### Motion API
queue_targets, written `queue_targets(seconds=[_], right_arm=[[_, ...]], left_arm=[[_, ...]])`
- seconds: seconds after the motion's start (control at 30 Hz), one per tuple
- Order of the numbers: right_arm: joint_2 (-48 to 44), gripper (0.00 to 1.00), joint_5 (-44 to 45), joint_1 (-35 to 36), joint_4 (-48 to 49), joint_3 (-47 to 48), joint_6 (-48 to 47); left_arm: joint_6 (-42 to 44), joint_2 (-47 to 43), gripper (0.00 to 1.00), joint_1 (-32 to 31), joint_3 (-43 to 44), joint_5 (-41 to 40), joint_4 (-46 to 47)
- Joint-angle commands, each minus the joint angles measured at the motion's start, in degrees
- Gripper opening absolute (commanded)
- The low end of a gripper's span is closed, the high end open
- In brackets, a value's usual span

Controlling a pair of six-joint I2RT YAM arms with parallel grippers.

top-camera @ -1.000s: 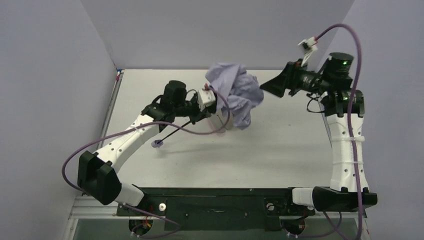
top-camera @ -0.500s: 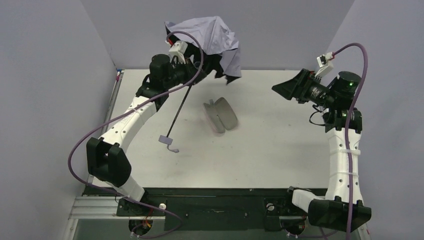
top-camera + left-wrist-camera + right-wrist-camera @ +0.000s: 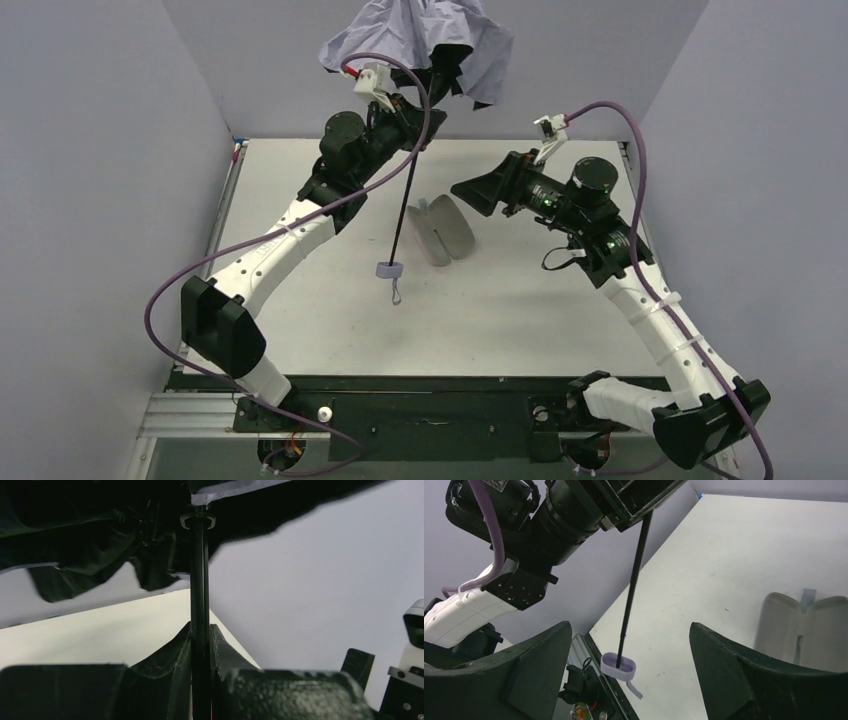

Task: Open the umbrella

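Note:
The umbrella's lavender-grey canopy (image 3: 420,35) hangs crumpled high at the back, above my left gripper (image 3: 415,110). That gripper is shut on the thin black shaft (image 3: 404,205), which runs down to the small lavender handle (image 3: 388,270) with its strap, held above the table. In the left wrist view the shaft (image 3: 199,580) rises between the shut fingers to the dark canopy underside (image 3: 90,535). My right gripper (image 3: 468,190) is open and empty, right of the shaft. Its view shows the shaft (image 3: 633,585) and handle (image 3: 619,666) between its spread fingers.
The open clamshell case (image 3: 441,230), grey inside, lies on the table (image 3: 540,310) under and left of the right gripper; it also shows in the right wrist view (image 3: 804,625). Grey walls close in the left, back and right. Purple cables loop off both arms.
My left gripper has lifted the umbrella up and toward the back, canopy now at the top, shaft hanging near vertical. My right arm has swung left and down toward the shaft.

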Motion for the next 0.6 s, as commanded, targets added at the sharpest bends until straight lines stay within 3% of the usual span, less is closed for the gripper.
queue_targets(seconds=[0.0,0.3,0.57], right_arm=[[3.7,0.83,8.2,5.9,11.1,2.9,-0.2],[12.0,0.83,11.1,15.0,20.2,5.8,-1.8],[16.6,0.71,14.2,16.3,19.6,8.6,-8.1]], left_arm=[[-2.6,-3.2,0.00,-0.2,4.4,-3.5,10.3],[-6.4,-3.9,0.00,-0.8,5.4,-3.3,11.9],[-6.6,-4.9,0.00,0.1,4.9,-3.0,13.6]])
